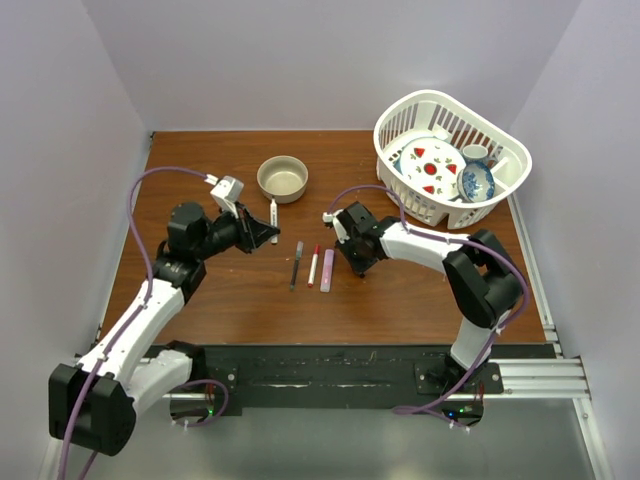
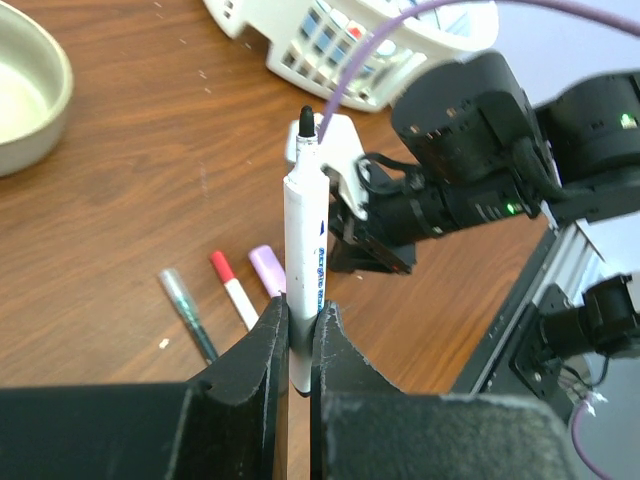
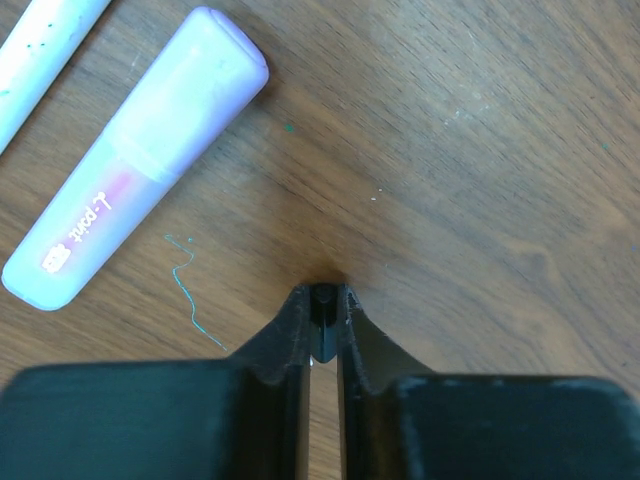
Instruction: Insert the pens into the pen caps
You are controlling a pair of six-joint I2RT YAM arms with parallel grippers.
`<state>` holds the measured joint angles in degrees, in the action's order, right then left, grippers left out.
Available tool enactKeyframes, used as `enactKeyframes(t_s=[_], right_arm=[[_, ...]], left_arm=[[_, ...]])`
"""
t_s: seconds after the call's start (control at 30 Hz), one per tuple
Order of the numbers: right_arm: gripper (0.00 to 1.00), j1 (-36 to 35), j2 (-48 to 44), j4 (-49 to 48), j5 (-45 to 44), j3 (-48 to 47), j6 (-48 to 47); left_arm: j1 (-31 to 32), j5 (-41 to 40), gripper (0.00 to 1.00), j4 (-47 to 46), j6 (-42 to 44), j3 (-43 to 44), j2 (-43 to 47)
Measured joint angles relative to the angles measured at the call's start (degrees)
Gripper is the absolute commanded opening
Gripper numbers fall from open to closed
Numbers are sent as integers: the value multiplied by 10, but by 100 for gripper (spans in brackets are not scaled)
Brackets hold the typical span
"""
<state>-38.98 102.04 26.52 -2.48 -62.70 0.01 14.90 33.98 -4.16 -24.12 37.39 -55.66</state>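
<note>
My left gripper is shut on a white-bodied pen near its rear end. The pen's bare black tip points upward; the pen also shows in the top view. My right gripper is down at the table, shut on a small dark pen cap pinched at the fingertips. A dark grey pen, a white pen with a red cap and a chunky pink marker lie side by side between the grippers.
A tan round bowl stands behind the left gripper. A white basket with dishes stands at the back right. A thin teal ink scribble marks the wooden table beside the right gripper.
</note>
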Motion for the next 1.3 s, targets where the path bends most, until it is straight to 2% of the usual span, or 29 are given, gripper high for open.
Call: enactKeyframes(t_s=[0.27, 0.57, 0.83, 1.07, 1.3], right_arm=[[0, 0, -6, -2, 0, 2, 18], [0, 0, -93, -25, -16, 14, 92], [0, 0, -222, -115, -25, 39, 188], [0, 0, -266, -200, -7, 52, 276], [0, 0, -298, -289, 22, 99, 346]], left_arm=[[71, -25, 0, 8, -7, -1, -4], [120, -24, 0, -81, -79, -76, -53], [146, 12, 0, -205, -156, -122, -117], [170, 42, 0, -297, -200, -130, -149], [171, 56, 0, -352, -220, -130, -155]])
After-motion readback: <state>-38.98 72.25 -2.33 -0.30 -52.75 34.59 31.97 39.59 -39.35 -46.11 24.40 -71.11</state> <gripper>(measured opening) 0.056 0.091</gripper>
